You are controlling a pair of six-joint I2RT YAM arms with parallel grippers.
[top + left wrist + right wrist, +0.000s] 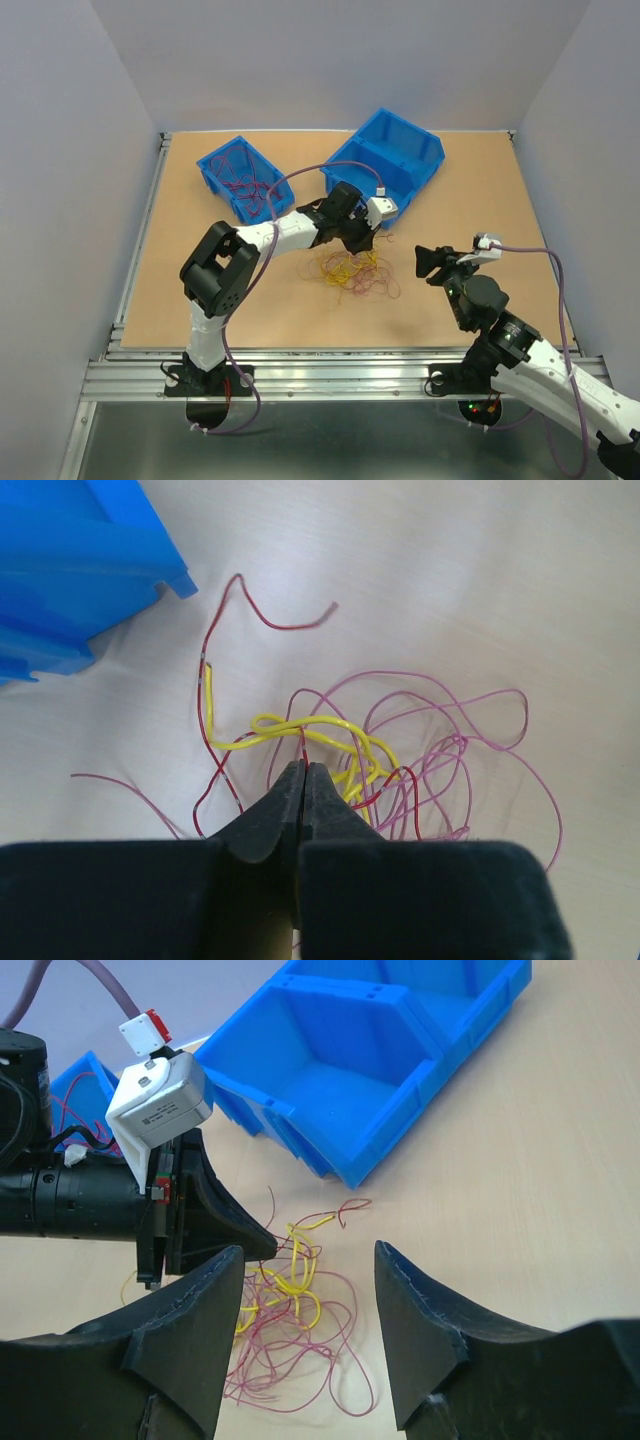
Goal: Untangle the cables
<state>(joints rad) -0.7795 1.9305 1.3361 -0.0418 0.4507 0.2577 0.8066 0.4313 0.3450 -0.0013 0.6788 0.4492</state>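
Top external: the cables (352,272) lie in one loose red-and-yellow heap on the table (500,190), between the two arms and just in front of the large blue bin (385,165). The left gripper (368,240) reaches over the heap's far edge; the right gripper (427,265) waits beside it. A small blue bin (240,178) holds some red wires, so a few may already be sorted.

Left wrist: the left gripper's jaws are pressed together, apparently pinching a red strand (303,748) where it crosses a yellow wire (300,723).

Right wrist: the right gripper (310,1255) is spread wide and empty, beside the heap. Most loops remain interlaced, so I judge that the bulk of the untangling is left.
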